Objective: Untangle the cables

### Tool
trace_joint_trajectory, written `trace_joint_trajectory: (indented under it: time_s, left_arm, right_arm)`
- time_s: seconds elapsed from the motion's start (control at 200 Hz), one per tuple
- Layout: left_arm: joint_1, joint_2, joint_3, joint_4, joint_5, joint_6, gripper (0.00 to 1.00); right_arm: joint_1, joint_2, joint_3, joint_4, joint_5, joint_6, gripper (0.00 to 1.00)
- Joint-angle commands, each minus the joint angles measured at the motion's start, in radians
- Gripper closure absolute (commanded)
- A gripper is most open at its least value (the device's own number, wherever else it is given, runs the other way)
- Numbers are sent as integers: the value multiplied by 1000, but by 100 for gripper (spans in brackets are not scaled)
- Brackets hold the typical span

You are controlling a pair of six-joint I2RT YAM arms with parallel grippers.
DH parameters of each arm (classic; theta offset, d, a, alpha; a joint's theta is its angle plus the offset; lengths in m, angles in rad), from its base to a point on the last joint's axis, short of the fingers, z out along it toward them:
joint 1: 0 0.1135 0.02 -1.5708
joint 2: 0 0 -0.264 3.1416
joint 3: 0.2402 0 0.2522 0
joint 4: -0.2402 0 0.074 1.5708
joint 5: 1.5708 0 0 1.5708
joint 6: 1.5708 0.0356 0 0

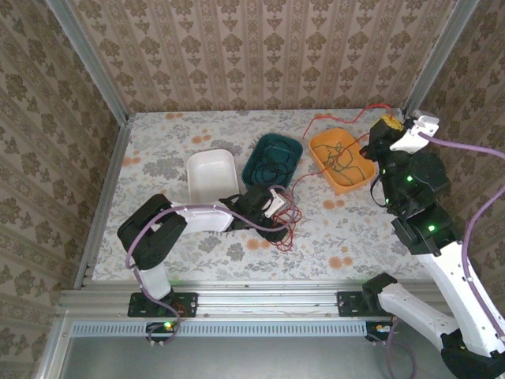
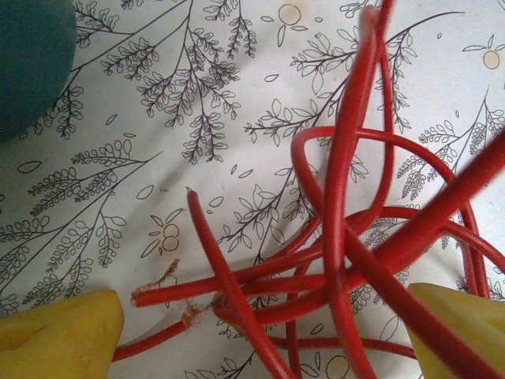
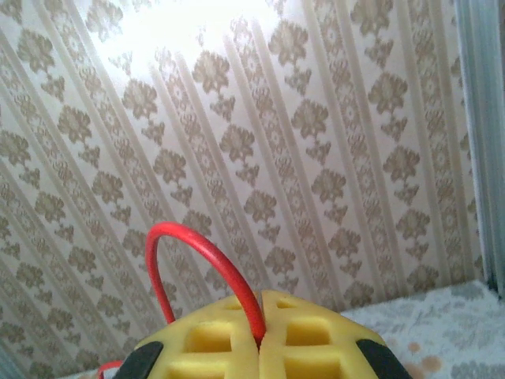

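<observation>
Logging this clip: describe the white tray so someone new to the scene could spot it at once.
On the flowered table, three trays sit in a row across the middle. The white tray is leftmost, beside the teal tray, with the orange tray far right. It alone is pale and shows no cables inside; the other two hold dark cables.

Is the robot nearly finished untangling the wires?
Not yet. Looks done: dark cables lie in the teal bin and the orange bin. In hand: the right fingers are shut on a red cable, held up at the far right. Left to do: the red tangle lies looped on the table between the open left fingers, not yet gripped.
</observation>
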Motion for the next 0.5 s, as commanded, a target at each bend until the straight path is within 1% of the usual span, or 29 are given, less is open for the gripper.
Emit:
trace_joint_trajectory:
  time_s: [0.0,0.14,0.21,0.32,0.39,0.495]
  left_arm:
    - [14,12,-21,2,11,-14,7]
    - [13,5,-19,19,-4,-18,6]
    - [13,-28,-33,60,-11,-24,4]
    - [14,-125,-33,116,-17,-41,2]
    - [14,-204,-34,174,-59,-64,0]
    - [27,-329,-45,270,-156,-108,0]
  right_arm:
    - [-4,-4,51,68,49,-77,100]
    - [-4,-3,70,62,39,-78,100]
    - [-3,8,79,39,-3,-55,100]
    - [-1,34,86,2,-89,10,100]
    - [2,54,79,-3,-133,58,100]
    - [27,90,61,13,-161,123,100]
